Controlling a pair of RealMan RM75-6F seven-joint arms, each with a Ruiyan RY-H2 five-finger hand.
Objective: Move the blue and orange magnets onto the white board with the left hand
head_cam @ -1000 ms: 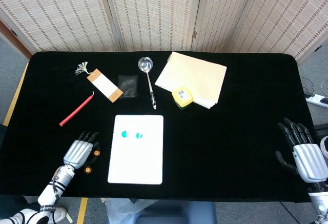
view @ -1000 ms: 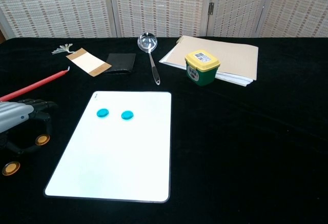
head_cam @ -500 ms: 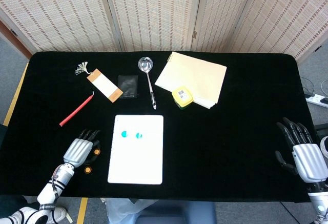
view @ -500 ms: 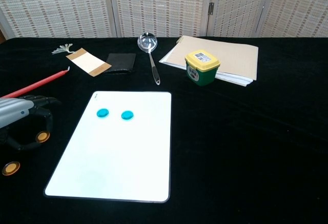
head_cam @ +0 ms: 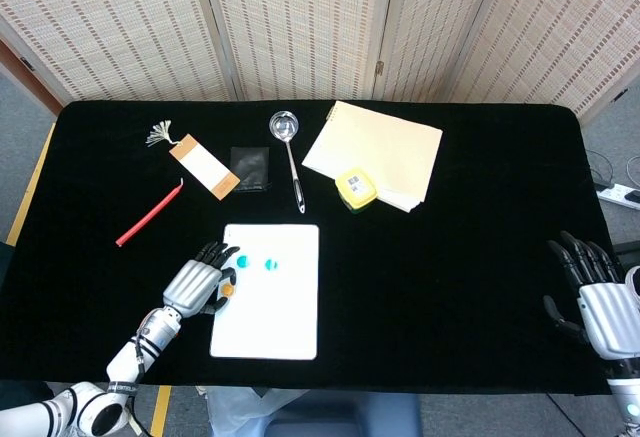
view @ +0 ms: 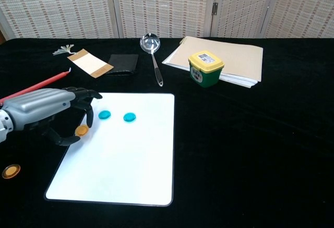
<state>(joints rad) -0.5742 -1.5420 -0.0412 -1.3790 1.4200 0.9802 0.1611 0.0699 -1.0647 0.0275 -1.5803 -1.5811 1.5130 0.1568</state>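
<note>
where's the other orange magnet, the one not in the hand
In the chest view the loose orange magnet lies on the black table at the far left, off the white board, below the left hand.

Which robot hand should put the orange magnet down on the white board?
The left hand. It already pinches an orange magnet over the white board's left edge. The right hand sits open at the table's far right side.

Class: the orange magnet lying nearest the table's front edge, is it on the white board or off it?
Off. The orange magnet lies on the black cloth, left of the white board, clear of its edge.
</note>
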